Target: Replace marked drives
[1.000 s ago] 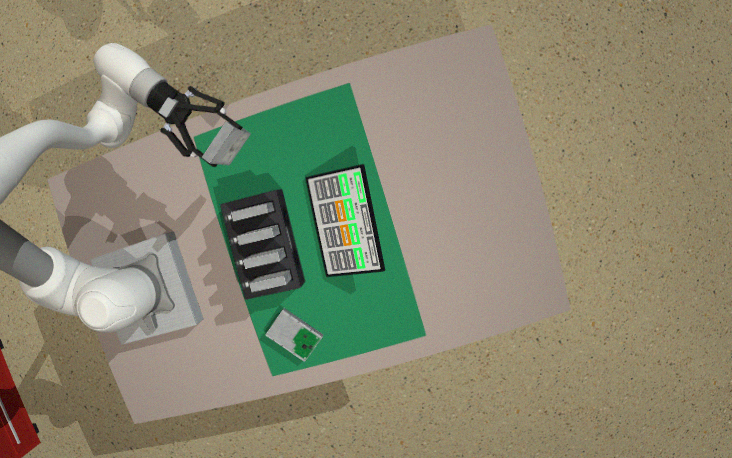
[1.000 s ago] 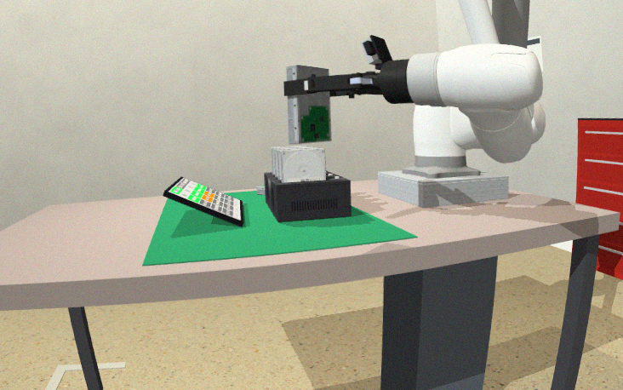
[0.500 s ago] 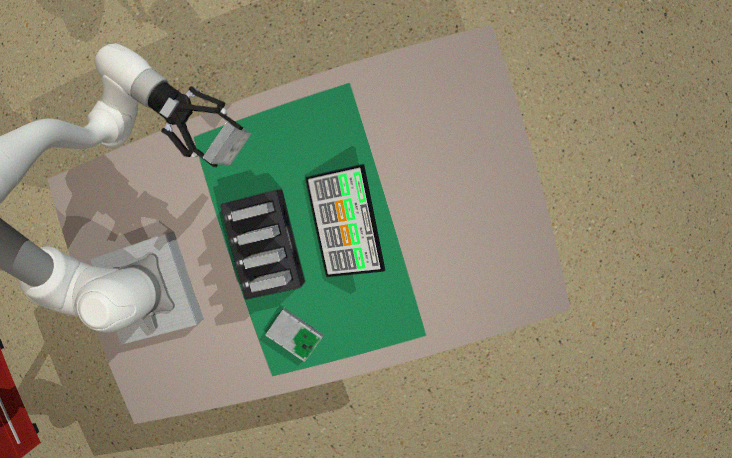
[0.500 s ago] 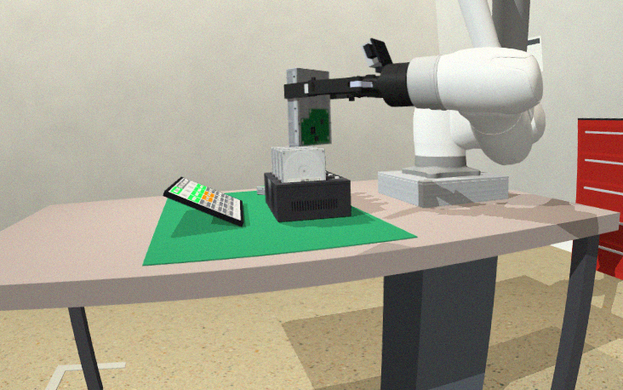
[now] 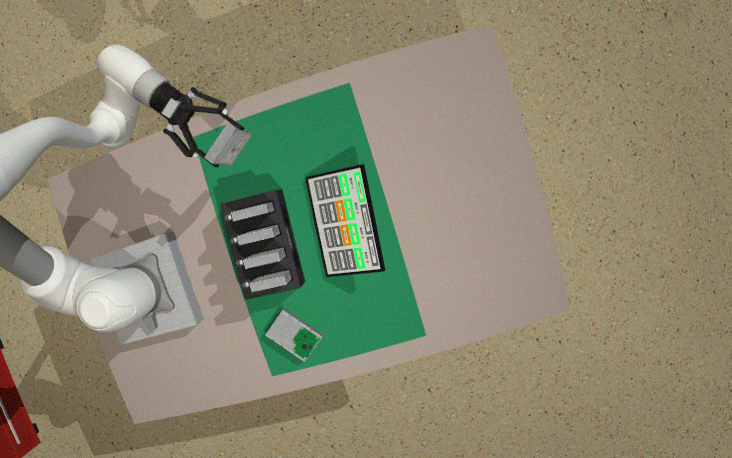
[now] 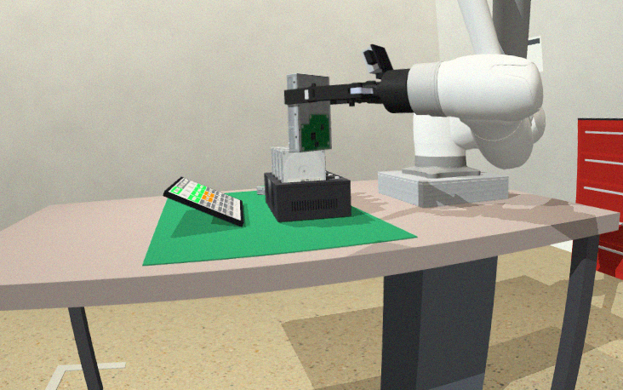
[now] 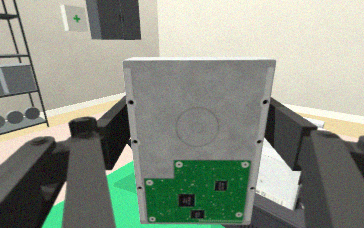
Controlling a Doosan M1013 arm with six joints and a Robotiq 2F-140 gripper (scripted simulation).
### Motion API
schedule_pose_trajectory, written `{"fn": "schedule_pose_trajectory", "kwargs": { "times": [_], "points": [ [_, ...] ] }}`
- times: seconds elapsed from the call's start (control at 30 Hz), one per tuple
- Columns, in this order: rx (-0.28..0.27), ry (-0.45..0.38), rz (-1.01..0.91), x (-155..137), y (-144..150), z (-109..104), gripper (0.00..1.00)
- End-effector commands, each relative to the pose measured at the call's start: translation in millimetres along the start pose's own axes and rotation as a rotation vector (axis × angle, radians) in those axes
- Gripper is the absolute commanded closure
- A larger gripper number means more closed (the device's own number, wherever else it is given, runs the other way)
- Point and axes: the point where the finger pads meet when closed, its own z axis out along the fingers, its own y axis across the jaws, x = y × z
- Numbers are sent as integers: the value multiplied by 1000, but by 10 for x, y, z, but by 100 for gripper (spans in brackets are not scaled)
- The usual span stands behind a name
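Observation:
My gripper (image 5: 215,137) is shut on a grey spare drive (image 5: 228,145). It holds the drive upright in the air, green circuit board low, over the mat's far end beyond the dock; the drive also shows in the side view (image 6: 308,112) and fills the wrist view (image 7: 197,142). The black dock (image 5: 261,243) stands on the green mat (image 5: 310,226) with a drive in each of its bays. The screen (image 5: 345,218) leans beside the dock; its two middle rows show orange marks. A second loose drive (image 5: 293,334) lies flat on the mat near the dock's other end.
The arm's grey base block (image 5: 148,294) stands on the table beside the dock. A red cabinet (image 6: 602,184) stands off the table behind the base.

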Motion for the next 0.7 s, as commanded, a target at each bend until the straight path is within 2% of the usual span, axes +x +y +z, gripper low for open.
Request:
{"fn": "schedule_pose_trajectory", "kwargs": {
  "times": [0.0,0.67],
  "points": [
    [0,0,1,-31,-1,-1,90],
    [0,0,1,-270,-1,-1,90]
  ]
}}
